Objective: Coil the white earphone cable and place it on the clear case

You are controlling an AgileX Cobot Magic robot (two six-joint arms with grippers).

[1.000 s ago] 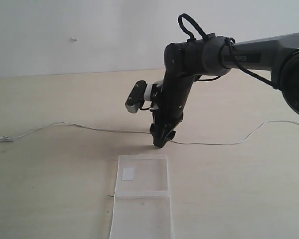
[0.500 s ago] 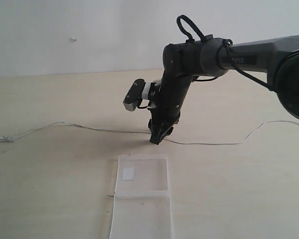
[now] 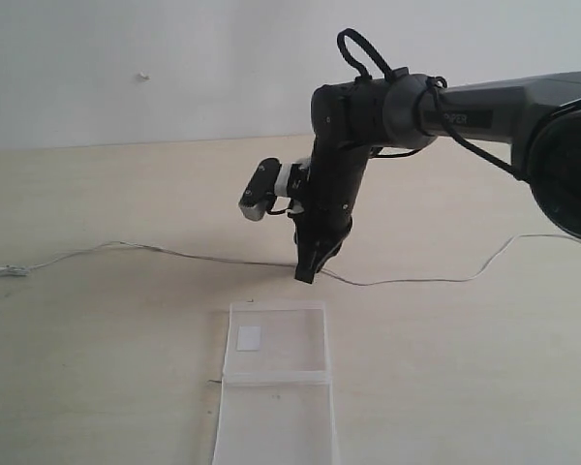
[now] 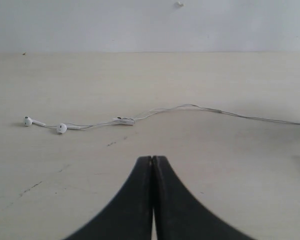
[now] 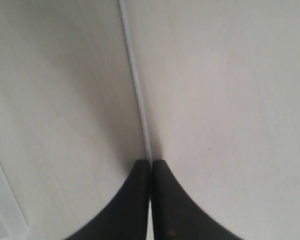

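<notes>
The right hand [image 3: 308, 273] is clamped shut on the white earphone cable [image 3: 416, 282] at mid-length (stretched across the counter [image 3: 97, 378], near the clear case [image 3: 276, 354]), probably as an anchor for coiling; the left hand [image 4: 152, 161] is shut, empty.

One cable, one case, two earbuds, one arm, two grippers.
One white earphone cable [image 3: 174, 253] lay beyond the clear case [image 3: 276, 383], which carried one white sticker [image 3: 249, 336]; two earbuds [image 4: 28, 120] ended the cable; one arm [image 3: 465, 107] stood beyond the case; the left gripper [image 4: 152, 159] and right gripper [image 5: 151, 162] made two.
</notes>
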